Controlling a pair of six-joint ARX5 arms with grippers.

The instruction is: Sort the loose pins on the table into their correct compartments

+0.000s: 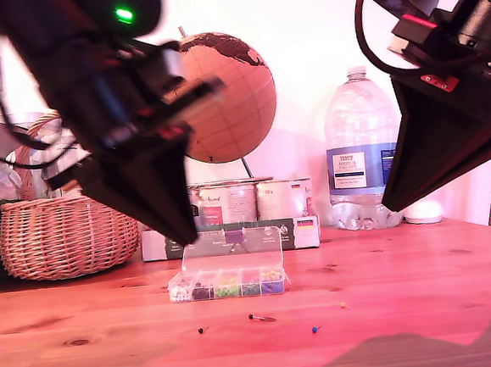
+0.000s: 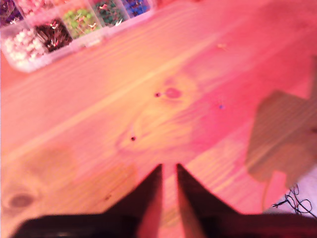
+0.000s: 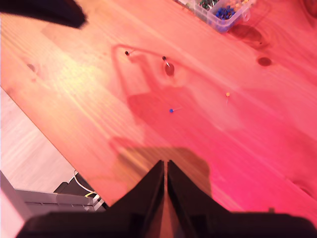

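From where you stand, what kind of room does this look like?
Probably a home room, a dining or craft table rather than a lab. A globe, a wicker basket and a big water bottle stand at the back of the wooden table, with a small pin box on it.

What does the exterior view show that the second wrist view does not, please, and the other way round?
Only the exterior view shows the globe, wicker basket, water bottle and the pin box's raised lid. Only the second wrist view shows my second gripper from behind, its jaws nearly together, and the table edge with cables below. Both show the box and loose pins: dark pin, blue pin.
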